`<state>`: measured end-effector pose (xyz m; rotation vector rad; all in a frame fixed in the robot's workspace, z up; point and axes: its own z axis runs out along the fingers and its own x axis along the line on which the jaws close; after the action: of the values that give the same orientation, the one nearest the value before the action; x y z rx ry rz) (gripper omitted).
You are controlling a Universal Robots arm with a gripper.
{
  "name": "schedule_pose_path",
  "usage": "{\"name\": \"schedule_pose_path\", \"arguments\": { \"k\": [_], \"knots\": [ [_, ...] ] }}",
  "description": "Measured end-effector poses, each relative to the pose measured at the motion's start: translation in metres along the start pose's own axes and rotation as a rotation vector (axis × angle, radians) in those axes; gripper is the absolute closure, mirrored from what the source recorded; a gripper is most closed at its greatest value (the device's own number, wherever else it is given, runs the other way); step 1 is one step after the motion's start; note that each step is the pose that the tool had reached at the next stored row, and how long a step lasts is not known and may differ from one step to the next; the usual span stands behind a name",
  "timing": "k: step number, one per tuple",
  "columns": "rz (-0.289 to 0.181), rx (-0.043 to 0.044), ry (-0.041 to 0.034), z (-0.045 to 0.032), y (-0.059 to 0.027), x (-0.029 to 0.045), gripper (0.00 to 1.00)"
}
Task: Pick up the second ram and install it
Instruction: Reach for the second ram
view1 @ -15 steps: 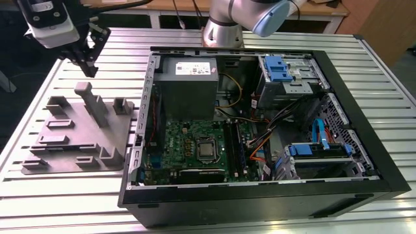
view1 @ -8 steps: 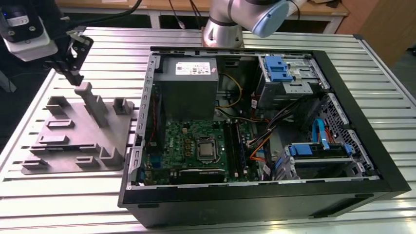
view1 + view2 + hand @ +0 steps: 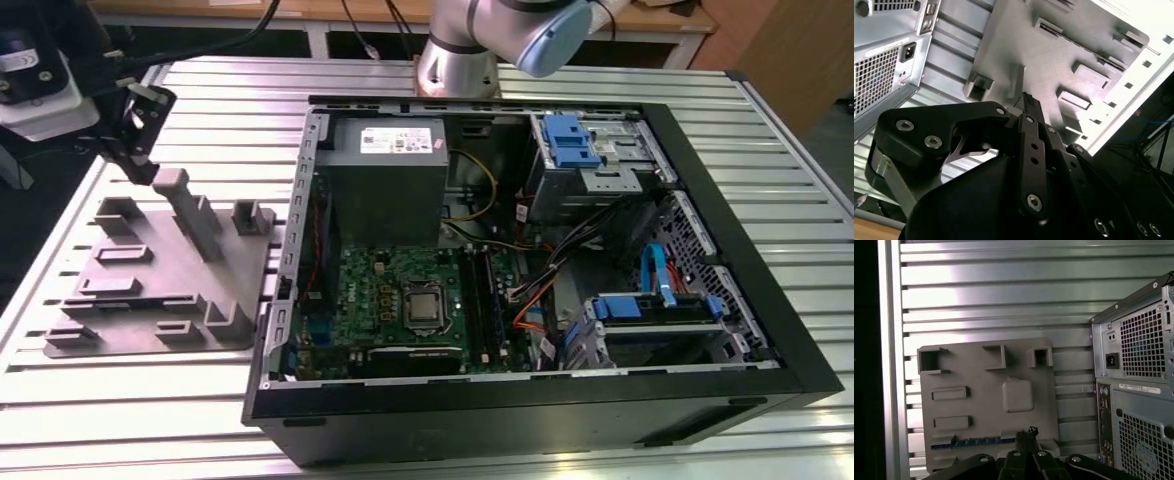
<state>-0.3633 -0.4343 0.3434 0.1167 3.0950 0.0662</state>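
Observation:
The second ram [image 3: 974, 441] shows in the first wrist view as a thin blue-green strip standing on edge in a slot of the grey fixture plate [image 3: 979, 370]. My gripper [image 3: 1027, 431] hovers above the plate close to one end of that strip, fingertips drawn together with nothing between them. In the second wrist view the gripper [image 3: 1029, 99] points down at the plate [image 3: 1019, 45] from a little above it. In the exterior view the gripper [image 3: 138, 175] hangs over the far edge of the plate [image 3: 147, 290], at the exterior view's left of the open computer case [image 3: 747, 300].
The case lies open on a slatted metal table [image 3: 400, 75]. Inside it are a green motherboard [image 3: 387, 290] with long black slots [image 3: 483, 310], a grey power supply [image 3: 380, 170], loose cables and blue drive brackets [image 3: 567, 140]. Raised blocks [image 3: 200, 215] stand up from the plate.

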Motion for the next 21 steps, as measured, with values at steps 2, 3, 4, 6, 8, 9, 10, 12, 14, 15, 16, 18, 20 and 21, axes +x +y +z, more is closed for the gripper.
{"name": "schedule_pose_path", "arguments": {
  "k": [2, 3, 4, 6, 8, 9, 10, 12, 14, 15, 16, 18, 20, 21],
  "knots": [
    [0.000, 0.0000, -0.0001, 0.0023, -0.0015, 0.0035, 0.90],
    [0.000, 0.0000, -0.0002, 0.0034, -0.0022, 0.0052, 0.90],
    [0.000, 0.0001, -0.0001, 0.0044, -0.0029, 0.0067, 0.90],
    [0.000, 0.0002, 0.0000, 0.0069, -0.0041, 0.0098, 0.90],
    [0.000, 0.0002, -0.0001, 0.0092, -0.0054, 0.0126, 0.90],
    [0.000, 0.0002, -0.0001, 0.0103, -0.0061, 0.0141, 0.90],
    [0.000, 0.0002, -0.0001, 0.0113, -0.0068, 0.0155, 0.90],
    [0.000, 0.0003, -0.0001, 0.0132, -0.0082, 0.0185, 0.90],
    [0.000, 0.0004, -0.0001, 0.0154, -0.0098, 0.0215, 0.90],
    [0.000, 0.0004, -0.0001, 0.0164, -0.0106, 0.0229, 0.90],
    [0.000, 0.0003, -0.0002, 0.0175, -0.0112, 0.0244, 0.90],
    [0.000, 0.0004, -0.0002, 0.0197, -0.0125, 0.0273, 0.90],
    [0.000, 0.0004, -0.0001, 0.0220, -0.0138, 0.0300, 0.90],
    [0.000, 0.0004, -0.0002, 0.0236, -0.0144, 0.0310, 0.90]
  ]
}}
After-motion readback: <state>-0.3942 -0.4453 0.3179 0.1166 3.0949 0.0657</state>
